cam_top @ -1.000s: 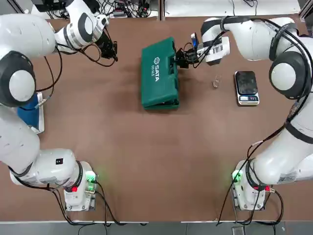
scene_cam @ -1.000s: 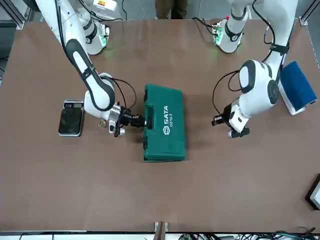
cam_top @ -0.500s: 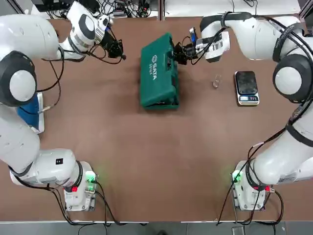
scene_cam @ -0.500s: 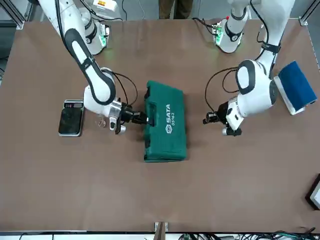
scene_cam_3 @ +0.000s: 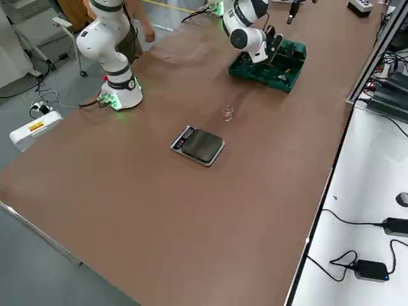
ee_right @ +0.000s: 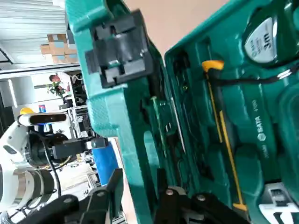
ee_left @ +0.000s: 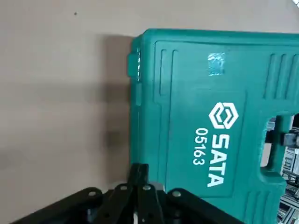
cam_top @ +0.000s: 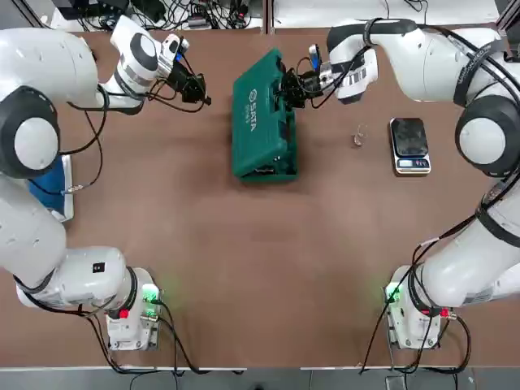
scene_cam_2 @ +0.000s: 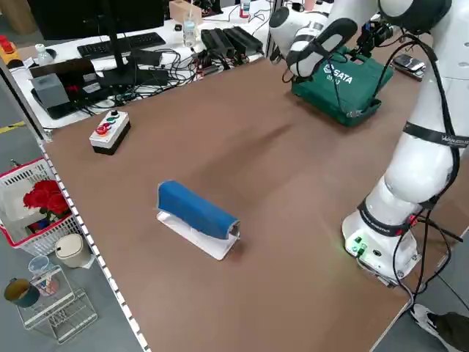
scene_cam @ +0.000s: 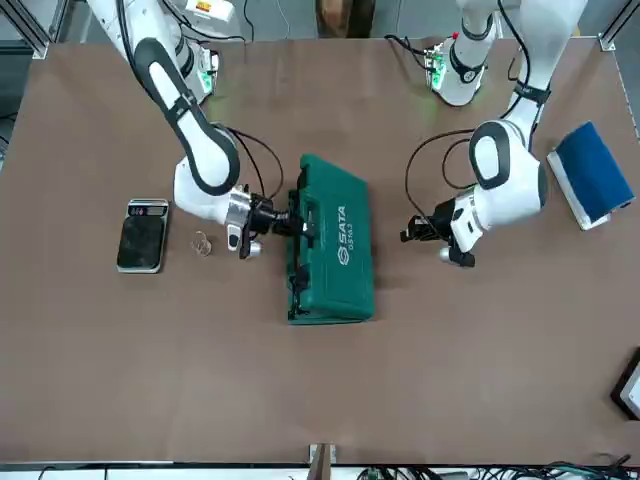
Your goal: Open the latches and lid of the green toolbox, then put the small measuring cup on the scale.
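Lid point(ee_left: 175, 112) reads SATA 05163, left gripper point(ee_left: 139, 169) closed nearby, right gripper point(ee_right: 139, 173) open, seemingly astride its edge.

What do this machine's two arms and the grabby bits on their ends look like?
Both arms are glossy white with rounded, dark grey joint covers, black straps and loose black cables. Green lights glow near the bases. The left gripper and right gripper are black, with visible screws.

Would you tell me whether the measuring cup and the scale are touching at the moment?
Apart: the right side view shows bare brown tabletop between the clear cup and the scale.
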{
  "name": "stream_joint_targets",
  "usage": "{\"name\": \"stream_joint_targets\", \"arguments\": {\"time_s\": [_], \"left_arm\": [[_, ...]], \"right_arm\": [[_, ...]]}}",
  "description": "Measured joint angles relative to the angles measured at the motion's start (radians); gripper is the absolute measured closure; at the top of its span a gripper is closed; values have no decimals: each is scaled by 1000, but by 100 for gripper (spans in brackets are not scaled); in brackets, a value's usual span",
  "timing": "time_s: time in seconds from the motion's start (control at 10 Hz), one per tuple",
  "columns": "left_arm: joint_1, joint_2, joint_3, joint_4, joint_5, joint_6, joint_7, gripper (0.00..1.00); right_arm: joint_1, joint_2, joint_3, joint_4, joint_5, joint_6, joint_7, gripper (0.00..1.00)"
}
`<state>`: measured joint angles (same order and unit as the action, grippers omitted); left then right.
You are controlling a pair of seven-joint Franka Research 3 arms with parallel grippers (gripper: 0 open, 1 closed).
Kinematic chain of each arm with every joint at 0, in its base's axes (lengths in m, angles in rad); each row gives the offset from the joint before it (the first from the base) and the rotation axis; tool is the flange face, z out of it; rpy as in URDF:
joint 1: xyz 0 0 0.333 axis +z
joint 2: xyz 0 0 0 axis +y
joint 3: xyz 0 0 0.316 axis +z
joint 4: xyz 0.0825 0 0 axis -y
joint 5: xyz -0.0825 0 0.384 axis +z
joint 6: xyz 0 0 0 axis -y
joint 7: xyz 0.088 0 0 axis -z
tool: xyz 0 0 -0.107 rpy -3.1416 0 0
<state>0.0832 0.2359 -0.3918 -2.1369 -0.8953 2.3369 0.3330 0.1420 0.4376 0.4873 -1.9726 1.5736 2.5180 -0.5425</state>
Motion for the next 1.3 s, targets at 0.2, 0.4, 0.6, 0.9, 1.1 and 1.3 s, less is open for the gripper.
{"name": "stream_joint_targets", "arguments": {"time_s": [0.2,0.4,0.6,0.9,1.1,1.3], "left_arm": [[0,-34,-5,-15,-2,-2,-2,99],[0,-49,-14,-38,-5,-2,-2,99],[0,-65,-14,-53,-28,-2,-2,99],[0,-109,-16,-74,-39,-25,-2,99],[0,-129,-17,-76,-40,-47,-9,99],[0,-133,-17,-78,-75,-50,-12,99]], "right_arm": [[19,-15,1,7,0,1,53,58],[45,-24,4,33,0,13,114,51],[58,-34,44,58,0,67,167,44],[67,-41,88,78,0,132,224,41],[69,-41,124,98,0,182,257,41],[75,-41,151,124,1,218,279,39]]}}
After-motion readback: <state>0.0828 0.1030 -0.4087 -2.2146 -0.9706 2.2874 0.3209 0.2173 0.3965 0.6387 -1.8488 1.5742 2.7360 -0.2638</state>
